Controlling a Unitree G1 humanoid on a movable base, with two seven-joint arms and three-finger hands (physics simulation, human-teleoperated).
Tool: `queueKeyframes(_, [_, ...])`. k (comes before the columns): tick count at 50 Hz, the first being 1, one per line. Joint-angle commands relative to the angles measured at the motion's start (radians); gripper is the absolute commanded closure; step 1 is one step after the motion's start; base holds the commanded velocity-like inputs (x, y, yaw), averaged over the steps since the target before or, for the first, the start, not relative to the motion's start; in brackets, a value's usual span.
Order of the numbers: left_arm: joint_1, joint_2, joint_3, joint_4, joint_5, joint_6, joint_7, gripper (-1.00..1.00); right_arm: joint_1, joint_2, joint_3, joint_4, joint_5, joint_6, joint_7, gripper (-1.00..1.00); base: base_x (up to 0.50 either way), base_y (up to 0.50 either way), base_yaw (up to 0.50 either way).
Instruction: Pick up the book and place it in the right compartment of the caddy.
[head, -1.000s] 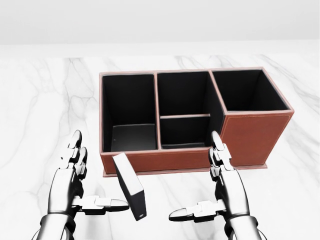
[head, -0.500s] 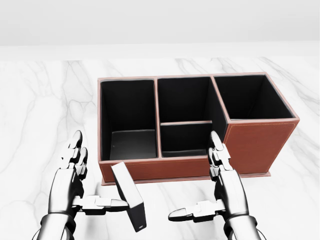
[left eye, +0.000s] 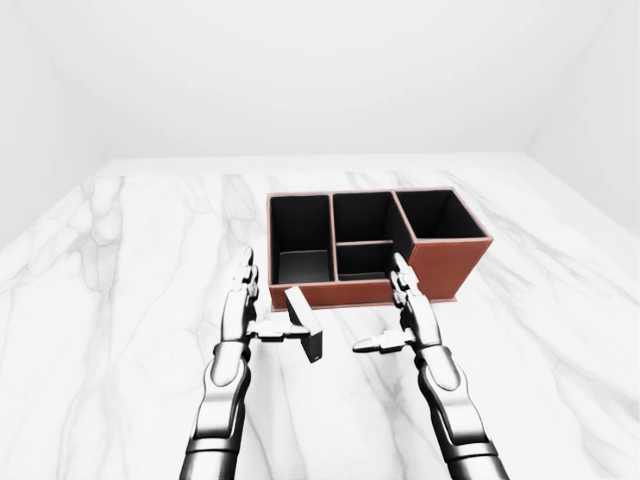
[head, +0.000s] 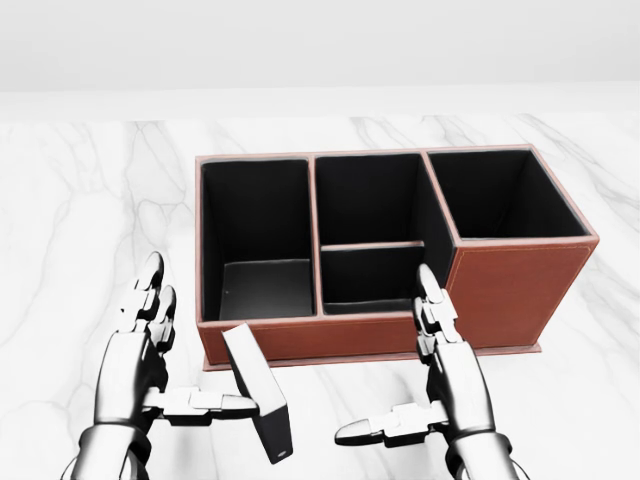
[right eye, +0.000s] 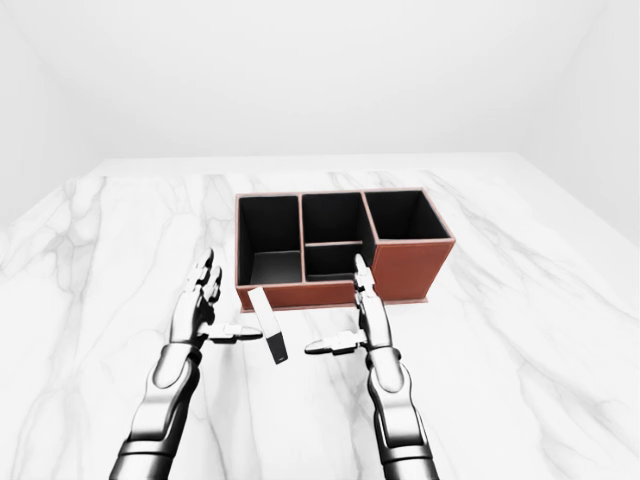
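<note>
The book (head: 258, 390), thin with a pale cover and dark spine, stands upright and slightly tilted on the marble just below the caddy's near wall. The brown caddy (head: 510, 285) has black insides: a left compartment (head: 258, 225), a middle one split in two, and a taller right compartment (head: 495, 195); nothing shows inside any of them. My left hand (head: 192, 348) is open to the left of the book, its thumb (head: 205, 402) reaching the book's left face. To the right of the book, my right hand (head: 385, 355) is open, with a gap between its thumb and the book.
The white marble table (left eye: 120, 260) spreads wide on both sides of the caddy. Its far edge (left eye: 300, 158) meets a plain white wall. Nothing else stands on it.
The camera moved closer a second ago, so the caddy looks larger and lower in the head view. Since half a second ago both hands have barely moved; the book stays put.
</note>
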Motion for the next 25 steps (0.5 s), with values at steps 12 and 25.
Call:
queueKeyframes(12, [-0.015,0.001,-0.002,0.053,0.023,-0.003,0.002,-1.0,-0.019,0.005,0.003,0.08,-0.004,-0.008,-0.011,-1.0,0.0,0.0,0.0])
queueKeyframes(25, [-0.018,0.0,-0.003,0.063,0.026,-0.003,-0.002,-1.0,-0.085,0.016,0.02,0.331,-0.046,-0.008,-0.031,-1.0,0.0,0.0,0.0])
